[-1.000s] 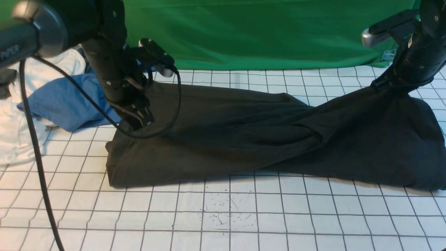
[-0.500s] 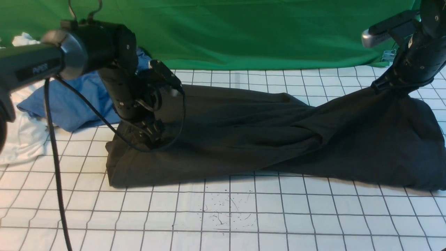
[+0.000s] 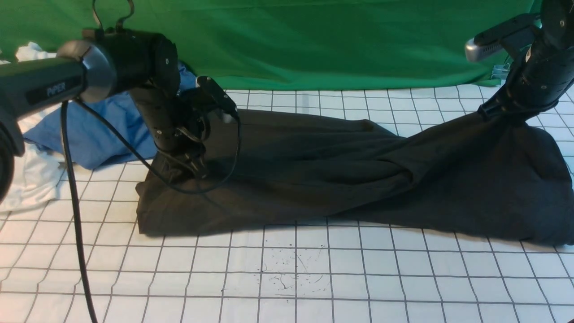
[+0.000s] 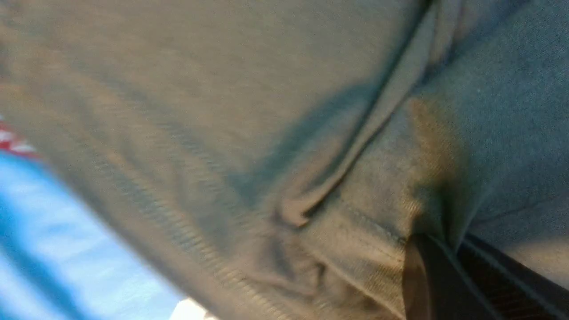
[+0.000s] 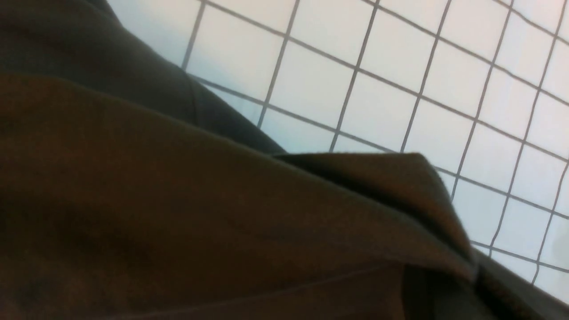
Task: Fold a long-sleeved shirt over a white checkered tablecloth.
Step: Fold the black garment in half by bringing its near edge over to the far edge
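The dark long-sleeved shirt (image 3: 314,179) lies stretched across the white checkered tablecloth (image 3: 287,278). My left gripper (image 3: 190,169) is down on the shirt's left end, shut on a pinch of fabric. In the left wrist view a fold of the shirt (image 4: 222,111) runs in between the dark fingers of the left gripper (image 4: 449,249). My right gripper (image 3: 497,114) is shut on the shirt's right end and holds it raised like a tent. In the right wrist view the shirt (image 5: 178,213) hangs over the tablecloth (image 5: 378,102) and hides most of the right gripper (image 5: 471,284).
A blue garment (image 3: 89,130) and a white garment (image 3: 27,179) are piled at the far left, behind the left arm. A green backdrop cloth (image 3: 336,40) hangs along the back. The left arm's black cable (image 3: 74,215) dangles over the tablecloth. Ink specks (image 3: 291,269) mark the front.
The left arm swung right and down onto the shirt's left end. Its jaws closed on the fabric. The right arm and the raised end have not moved.
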